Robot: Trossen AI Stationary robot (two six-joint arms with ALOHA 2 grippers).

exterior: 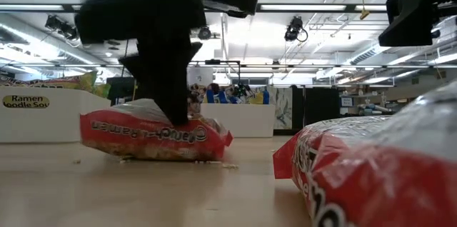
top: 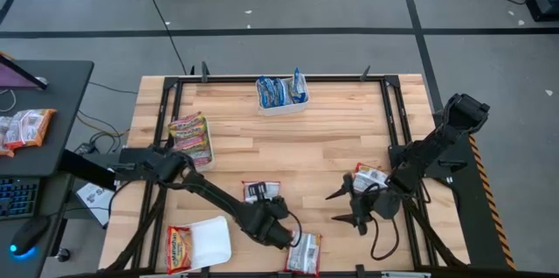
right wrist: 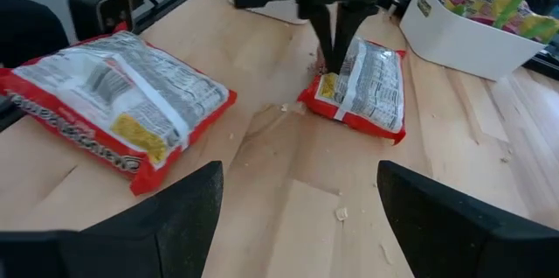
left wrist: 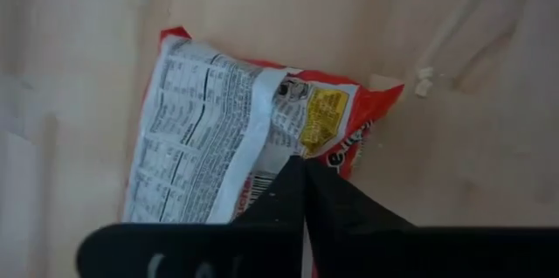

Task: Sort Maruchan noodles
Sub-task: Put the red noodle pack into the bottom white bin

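The left gripper (left wrist: 304, 192) was down on a red packet (top: 260, 192) near the middle of the table's front half, its dark fingers pinched together to a point right at the wrapper's edge, though whether they truly had plastic between them was hard to say, since the arm covered most of that packet from above. From table height a black shape blocked only the packet's top middle and most of its red side showed, printed side down and lettering upside-down. The wrist camera caught the packet's white nutrition panel and a yellow patch, with the lower end cut off behind the fingers. A second red packet (top: 305, 253) lay at the front edge, just right of the left arm, and it loomed blurred and huge in the low view's right corner. A third red packet (top: 368, 176) sat half hidden under the right gripper (top: 348, 206), which hung over the table's right side with fingers spread wide and nothing between them. Around them: a white tray (top: 210, 241) at front left with an orange packet (top: 178, 249) at its left end, a green-yellow packet (top: 191, 137) in a tray farther back on the left, and a tray of blue packets (top: 280, 91) at the far edge. Crumbs (right wrist: 341, 214) dotted the wooden table (top: 323, 142).
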